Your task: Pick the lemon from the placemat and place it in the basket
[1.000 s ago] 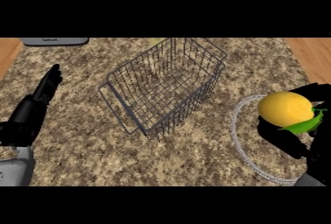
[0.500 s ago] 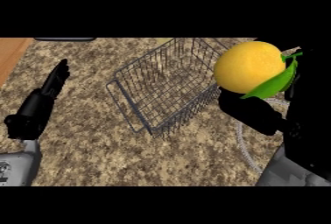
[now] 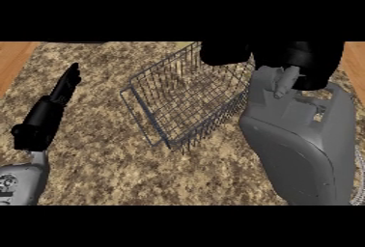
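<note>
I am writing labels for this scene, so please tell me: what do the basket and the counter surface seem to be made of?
The basket looks like thin dark metal wire: an open grid through which the counter shows, with no solid walls. The counter surface looks like speckled stone, perhaps granite, in mottled brown, beige and black; its finish seems matte, though that is hard to judge. The strips at the edges look like wood.

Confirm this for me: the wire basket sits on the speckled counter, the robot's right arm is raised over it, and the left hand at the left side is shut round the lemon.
One point is wrong. In the head view the left hand holds nothing; its fingers are straight and it rests over the counter. No lemon shows. The wire basket does sit on the counter, with the right arm raised over it.
</note>
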You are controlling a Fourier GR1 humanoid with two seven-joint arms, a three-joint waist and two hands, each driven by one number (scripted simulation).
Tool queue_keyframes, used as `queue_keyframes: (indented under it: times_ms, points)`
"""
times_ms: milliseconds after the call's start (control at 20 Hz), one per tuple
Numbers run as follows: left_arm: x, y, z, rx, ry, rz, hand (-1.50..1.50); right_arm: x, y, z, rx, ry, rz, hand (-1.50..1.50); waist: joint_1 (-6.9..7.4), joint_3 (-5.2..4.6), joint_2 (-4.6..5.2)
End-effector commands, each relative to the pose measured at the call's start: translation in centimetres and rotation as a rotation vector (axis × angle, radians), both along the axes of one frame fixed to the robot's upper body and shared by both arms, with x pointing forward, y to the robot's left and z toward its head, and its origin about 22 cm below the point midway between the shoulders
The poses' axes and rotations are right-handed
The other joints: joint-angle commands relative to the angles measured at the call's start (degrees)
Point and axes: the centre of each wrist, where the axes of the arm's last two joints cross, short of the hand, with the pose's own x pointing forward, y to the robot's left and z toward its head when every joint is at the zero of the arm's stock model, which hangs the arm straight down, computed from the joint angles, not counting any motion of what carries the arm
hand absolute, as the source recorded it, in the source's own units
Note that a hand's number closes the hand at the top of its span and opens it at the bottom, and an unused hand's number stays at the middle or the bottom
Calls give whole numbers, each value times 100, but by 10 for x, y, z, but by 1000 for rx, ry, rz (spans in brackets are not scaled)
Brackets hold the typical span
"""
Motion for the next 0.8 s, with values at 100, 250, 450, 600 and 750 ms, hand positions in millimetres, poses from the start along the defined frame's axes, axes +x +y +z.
queue_keyframes:
  times_ms: [100,250,450,600,750]
  points:
    - [-3,-8,-6,-6,5,-19,0,36,23,-7,71,257,-94,150,42,4,2]
    - [-2,-1,-13,-3,0,-8,0,50,24,-2,90,332,-83,150,14,2,7]
    - [-2,-8,-5,-1,-2,4,0,62,36,-6,-65,429,-164,150,-58,3,-41]
    - [-8,9,-13,1,12,11,0,71,38,-31,-152,507,-203,150,-83,0,-51]
    - [-4,8,-11,-5,6,13,0,72,47,-27,-218,519,-205,150,-133,3,-56]
